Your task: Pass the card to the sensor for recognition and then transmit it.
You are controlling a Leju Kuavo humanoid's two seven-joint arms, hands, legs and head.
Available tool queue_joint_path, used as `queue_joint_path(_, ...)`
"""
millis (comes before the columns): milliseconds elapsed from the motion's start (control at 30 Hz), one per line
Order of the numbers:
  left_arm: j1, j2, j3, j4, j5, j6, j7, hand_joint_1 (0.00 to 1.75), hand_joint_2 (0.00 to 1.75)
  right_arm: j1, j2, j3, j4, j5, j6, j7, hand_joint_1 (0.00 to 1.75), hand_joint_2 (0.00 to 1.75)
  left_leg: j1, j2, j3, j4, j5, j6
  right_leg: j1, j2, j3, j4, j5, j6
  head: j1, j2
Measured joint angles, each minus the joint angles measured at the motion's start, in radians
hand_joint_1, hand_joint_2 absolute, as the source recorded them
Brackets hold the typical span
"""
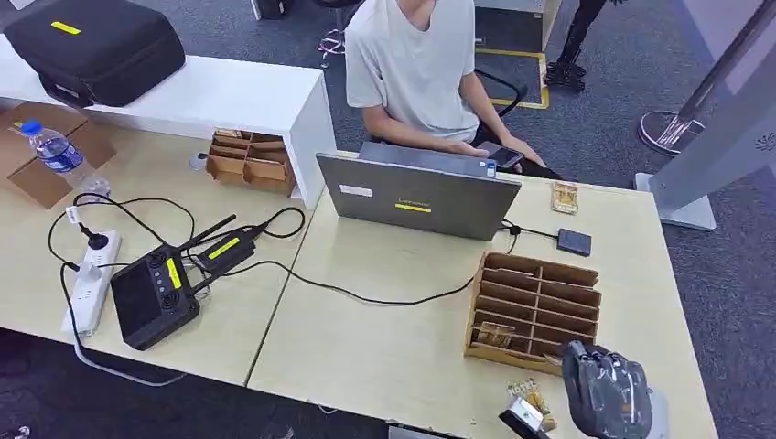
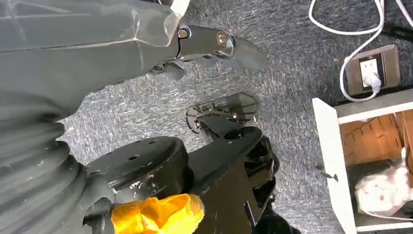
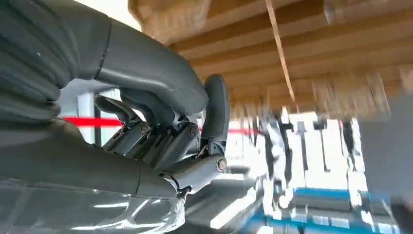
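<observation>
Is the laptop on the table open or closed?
Open. In the head view the laptop has its lid raised, back toward the camera, with the person seated facing it. The screen itself is hidden.

Pale wooden tables (image 1: 393,357) and white bench (image 1: 229,96) on grey speckled carpet (image 1: 631,64).

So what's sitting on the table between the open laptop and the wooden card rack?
In the head view, a black cable crosses bare tabletop between the laptop and the wooden card rack, reaching a small dark box.
</observation>
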Motion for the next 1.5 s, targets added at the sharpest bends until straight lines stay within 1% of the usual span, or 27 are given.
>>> queue_joint_path(67, 0.0, 0.0, 0.0, 0.0, 0.003, 0.004, 0.0, 0.0, 1.75, 0.018, 0.0, 0.001, -0.045, 0.012, -0.02, 0.0, 1.75, 1.75, 0.0, 0.0, 0.0, 0.0, 0.0, 0.0, 0.0, 0.0, 0.0, 0.0, 0.0, 0.0, 0.0, 0.0)
queue_joint_path(167, 0.0, 0.0, 0.0, 0.0, 0.006, 0.006, 0.002, 0.0, 1.75, 0.047, 0.0, 0.004, -0.114, 0.036, -0.022, 0.009, 1.75, 1.75, 0.0, 0.0, 0.0, 0.0, 0.0, 0.0, 0.0, 0.0, 0.0, 0.0, 0.0, 0.0, 0.0, 0.0)
queue_joint_path(300, 0.0, 0.0, 0.0, 0.0, 0.006, 0.006, 0.002, 0.0, 1.75, 0.064, 0.0, 0.007, -0.162, 0.041, -0.022, 0.01, 1.75, 1.75, 0.0, 0.0, 0.0, 0.0, 0.0, 0.0, 0.0, 0.0, 0.0, 0.0, 0.0, 0.0, 0.0, 0.0)
queue_joint_path(567, 0.0, 0.0, 0.0, 0.0, 0.006, 0.007, 0.002, 0.0, 1.75, 0.074, 0.0, 0.01, -0.195, 0.043, -0.023, 0.011, 1.75, 1.75, 0.0, 0.0, 0.0, 0.0, 0.0, 0.0, 0.0, 0.0, 0.0, 0.0, 0.0, 0.0, 0.0, 0.0)
queue_joint_path(700, 0.0, 0.0, 0.0, 0.0, 0.006, 0.008, 0.002, 0.0, 1.75, 0.076, 0.0, 0.011, -0.211, 0.055, -0.036, 0.012, 1.75, 1.75, 0.0, 0.0, 0.0, 0.0, 0.0, 0.0, 0.0, 0.0, 0.0, 0.0, 0.0, 0.0, 0.0, 0.0)
queue_joint_path(833, 0.0, 0.0, 0.0, 0.0, 0.007, 0.008, 0.002, 0.0, 1.75, 0.077, 0.0, 0.02, -0.227, 0.067, -0.023, 0.034, 1.75, 1.75, 0.0, 0.0, 0.0, 0.0, 0.0, 0.0, 0.0, 0.0, 0.0, 0.0, 0.0, 0.0, 0.0, 0.0)
queue_joint_path(867, 0.0, 0.0, 0.0, 0.0, 0.007, 0.008, 0.002, 0.0, 1.75, 0.077, -0.001, 0.024, -0.228, 0.069, -0.017, 0.041, 0.0, 1.75, 0.0, 0.0, 0.0, 0.0, 0.0, 0.0, 0.0, 0.0, 0.0, 0.0, 0.0, 0.0, 0.0, 0.0)
queue_joint_path(1067, 0.0, 0.0, 0.0, 0.0, 0.005, -0.007, 0.002, 0.0, 1.75, 0.077, -0.005, 0.035, -0.226, 0.061, -0.005, 0.056, 0.0, 1.75, 0.0, 0.0, 0.0, 0.0, 0.0, 0.0, 0.0, 0.0, 0.0, 0.0, 0.0, 0.0, 0.0, 0.0)
queue_joint_path(1500, 0.0, 0.0, 0.0, 0.0, 0.008, -0.006, 0.002, 0.0, 1.75, 0.073, -0.006, 0.053, -0.205, 0.054, 0.021, 0.066, 0.0, 1.75, 0.0, 0.0, 0.0, 0.0, 0.0, 0.0, 0.0, 0.0, 0.0, 0.0, 0.0, 0.0, 0.0, 0.0)
